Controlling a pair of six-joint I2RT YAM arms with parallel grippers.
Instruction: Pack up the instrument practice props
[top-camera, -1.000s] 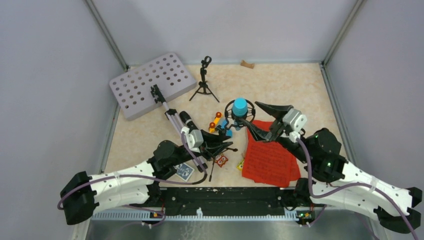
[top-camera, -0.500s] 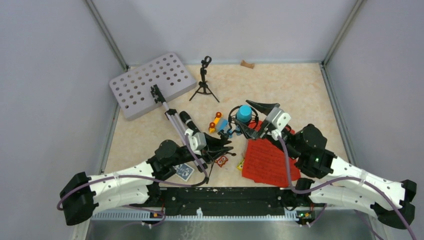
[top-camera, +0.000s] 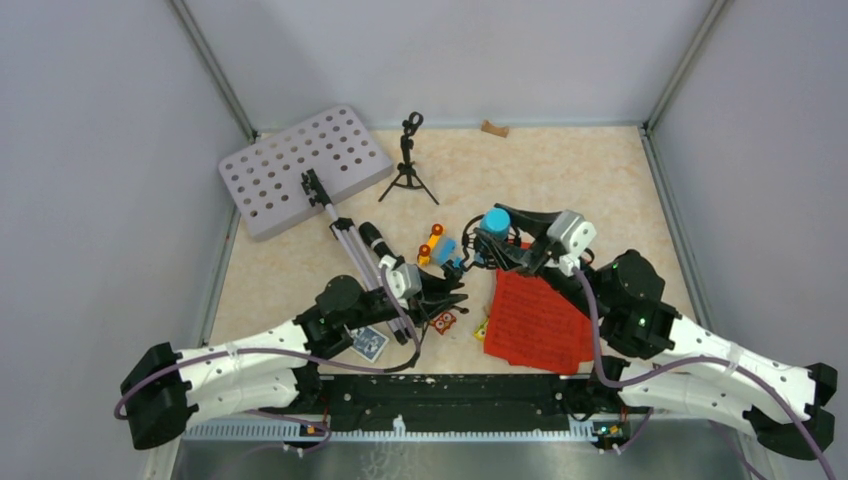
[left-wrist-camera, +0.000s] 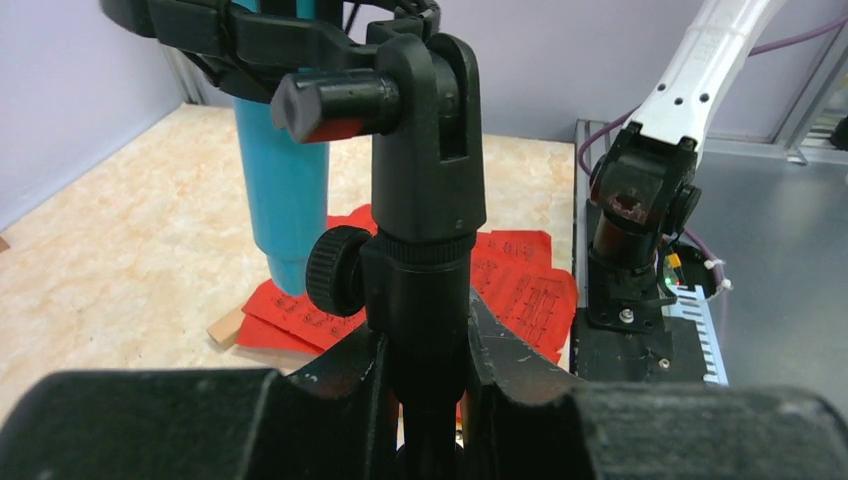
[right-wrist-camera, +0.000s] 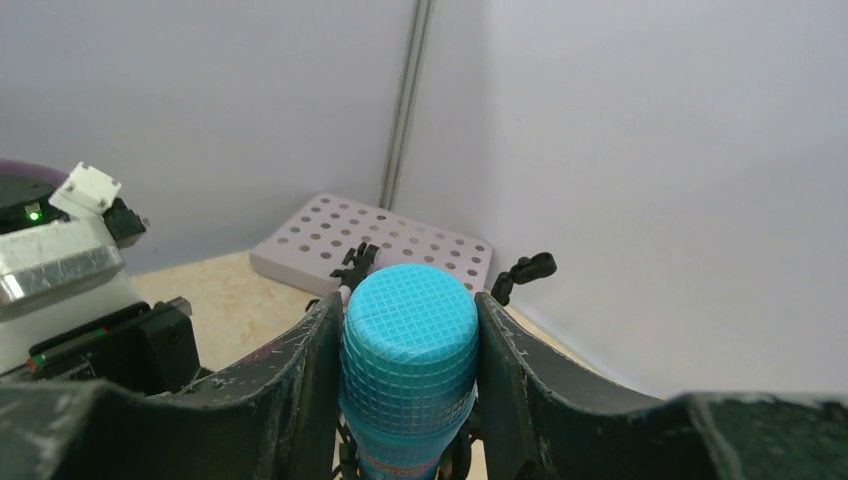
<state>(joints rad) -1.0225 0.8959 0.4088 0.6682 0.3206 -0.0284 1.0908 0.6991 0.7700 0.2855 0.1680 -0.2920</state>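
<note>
Blue microphone (right-wrist-camera: 408, 340) stands upright in the black mount of a small mic tripod (left-wrist-camera: 425, 200). It looks light, rigid and smooth-skinned, so its ribbed head and the thick tripod stem seem sounder holds than the thin mount ring. Reaching in high and level, the right end effector (right-wrist-camera: 405, 312) pinches that head from both sides while the left end effector (left-wrist-camera: 425, 350) is pressed onto the stem just under the knob. Beyond the right fingers, the grey music stand (right-wrist-camera: 380, 245) lies on the counter (right-wrist-camera: 230, 275).

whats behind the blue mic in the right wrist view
Behind the blue mesh-headed microphone lies the grey hole-punched music stand board, a black mic tripod beside it. The microphone and the jaws of the right gripper cover the nearer tabletop.
</note>
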